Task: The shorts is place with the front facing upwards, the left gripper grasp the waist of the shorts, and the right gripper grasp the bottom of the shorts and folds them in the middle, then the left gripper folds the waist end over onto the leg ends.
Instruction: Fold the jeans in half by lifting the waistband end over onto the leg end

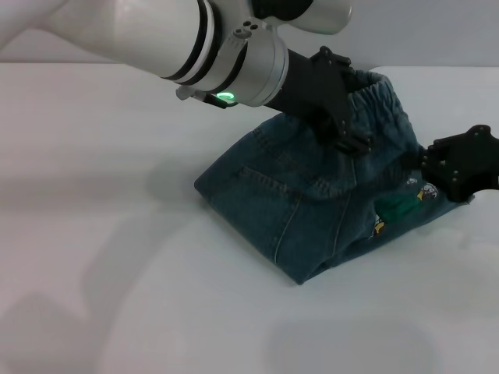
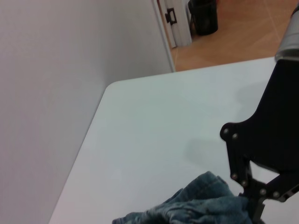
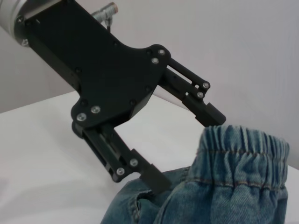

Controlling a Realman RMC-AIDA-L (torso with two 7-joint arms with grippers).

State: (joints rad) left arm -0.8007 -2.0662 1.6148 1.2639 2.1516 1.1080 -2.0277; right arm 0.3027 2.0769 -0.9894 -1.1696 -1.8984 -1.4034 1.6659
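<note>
Half-folded blue denim shorts [image 1: 312, 210]; gathered waist [image 1: 382, 101] raised

Left arm: reaches from upper left across the head view; silver wrist shows a green ring.
Left gripper [image 1: 352, 125]: angled downward, black fingers [image 3: 205, 111] spread apart, nothing clamped between them.
Right gripper [image 1: 437, 167]: about mid-height at the right edge, only its black tip visible.
</note>
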